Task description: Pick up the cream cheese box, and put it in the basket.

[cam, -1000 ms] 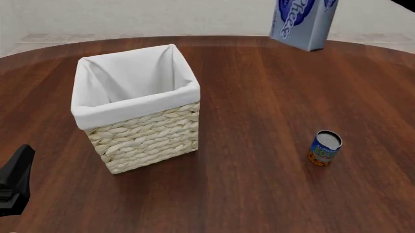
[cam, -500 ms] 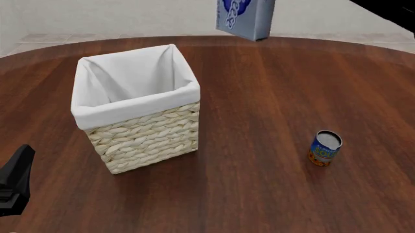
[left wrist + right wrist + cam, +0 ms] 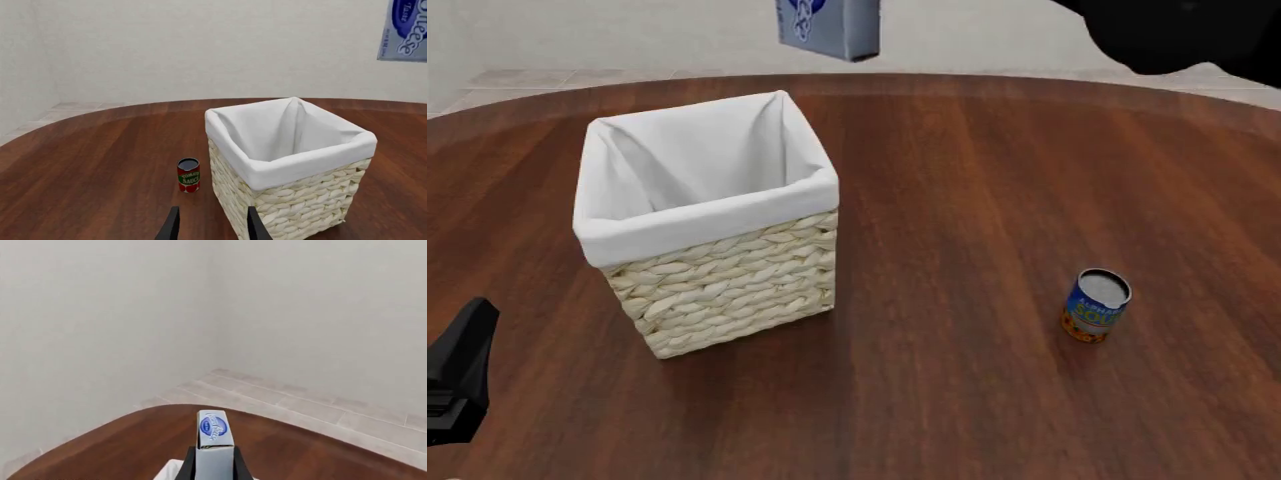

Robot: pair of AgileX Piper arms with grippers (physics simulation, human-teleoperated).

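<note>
The cream cheese box (image 3: pixel 829 27) hangs high in the air, beyond the basket's far corner in the front view. My right gripper (image 3: pixel 215 466) is shut on the cream cheese box (image 3: pixel 215 440), with dark fingers (image 3: pixel 190 467) on both of its sides. The box also shows in the left wrist view (image 3: pixel 407 30). The cream wicker basket (image 3: pixel 731 285) with a white liner stands at the table's left middle, and its liner rim shows in the left wrist view (image 3: pixel 300 167). My left gripper (image 3: pixel 212 227) is open and empty, low near the basket's near side.
A blue-and-orange can (image 3: pixel 1094 305) stands to the right of the basket. A red tomato sauce can (image 3: pixel 189 175) stands beside the basket in the left wrist view. My right arm (image 3: pixel 1168 35) crosses the top right. My left arm (image 3: pixel 457 375) rests at the front left edge.
The right gripper has carried the cream cheese box leftward across the top of the front view, from above the far right of the table to above the basket's far side. The left arm has not moved.
</note>
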